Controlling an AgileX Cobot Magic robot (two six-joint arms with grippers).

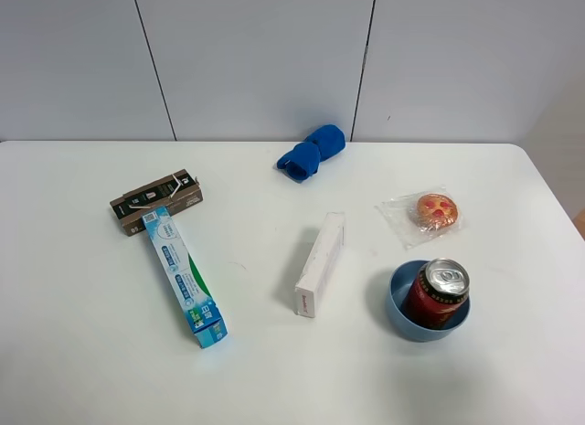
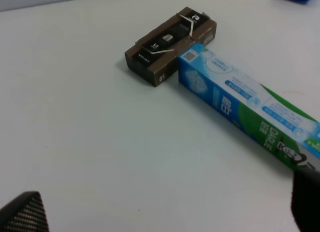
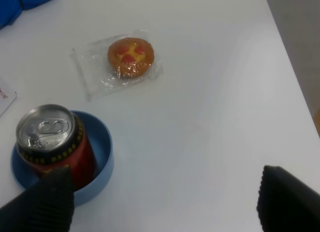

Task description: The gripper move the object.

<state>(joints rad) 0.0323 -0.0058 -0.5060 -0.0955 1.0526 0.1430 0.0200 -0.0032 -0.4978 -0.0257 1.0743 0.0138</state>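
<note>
The red can with a silver pull-tab top stands upright inside a blue bowl at the right front of the white table. In the right wrist view the can and the bowl lie just beyond one fingertip. My right gripper is open and empty, its black fingers spread wide, and it is not touching the can. My left gripper is open and empty above the bare table near the toothpaste box. Neither arm shows in the exterior high view.
A blue toothpaste box lies against a brown box at the left. A white box lies in the middle. A blue cloth is at the back. A wrapped pastry lies behind the bowl.
</note>
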